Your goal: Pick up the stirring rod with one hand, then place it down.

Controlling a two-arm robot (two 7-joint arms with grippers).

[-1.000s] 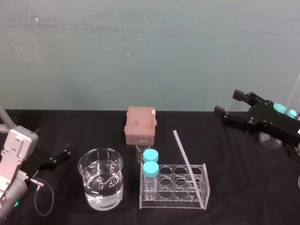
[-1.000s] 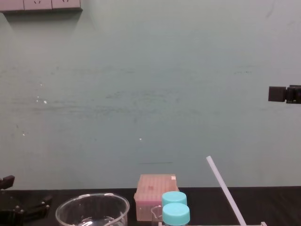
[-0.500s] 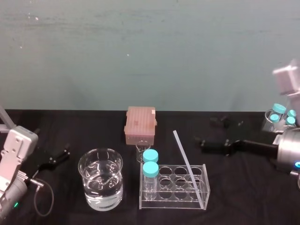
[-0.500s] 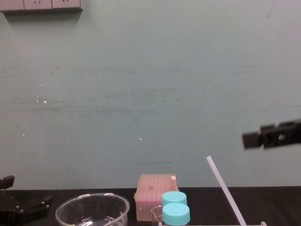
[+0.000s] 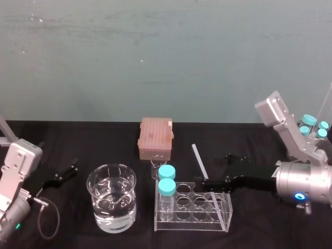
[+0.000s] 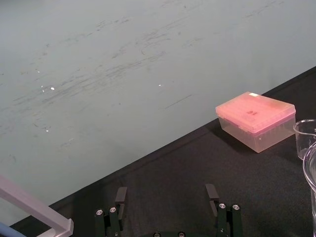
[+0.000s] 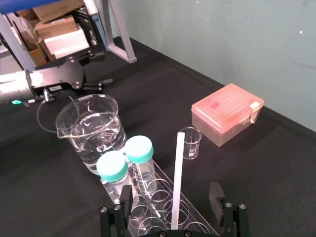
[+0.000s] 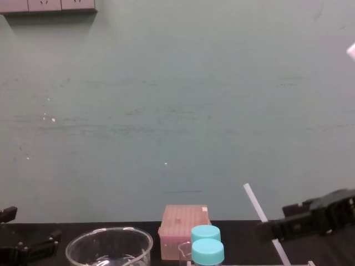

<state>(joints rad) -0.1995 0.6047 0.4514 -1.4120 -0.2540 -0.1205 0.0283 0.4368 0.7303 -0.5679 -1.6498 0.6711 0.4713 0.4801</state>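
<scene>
right wrist view: the stirring rod (image 7: 177, 163) runs between the right gripper's (image 7: 170, 191) wide-open jaws, touching neither.

No writing, label, brand name or number can be read on anything here.

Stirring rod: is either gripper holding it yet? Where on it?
Nothing is held. The right gripper has its jaws open either side of the stirring rod, near mid-length, not touching it. The left gripper sits parked, open, far left.
</scene>
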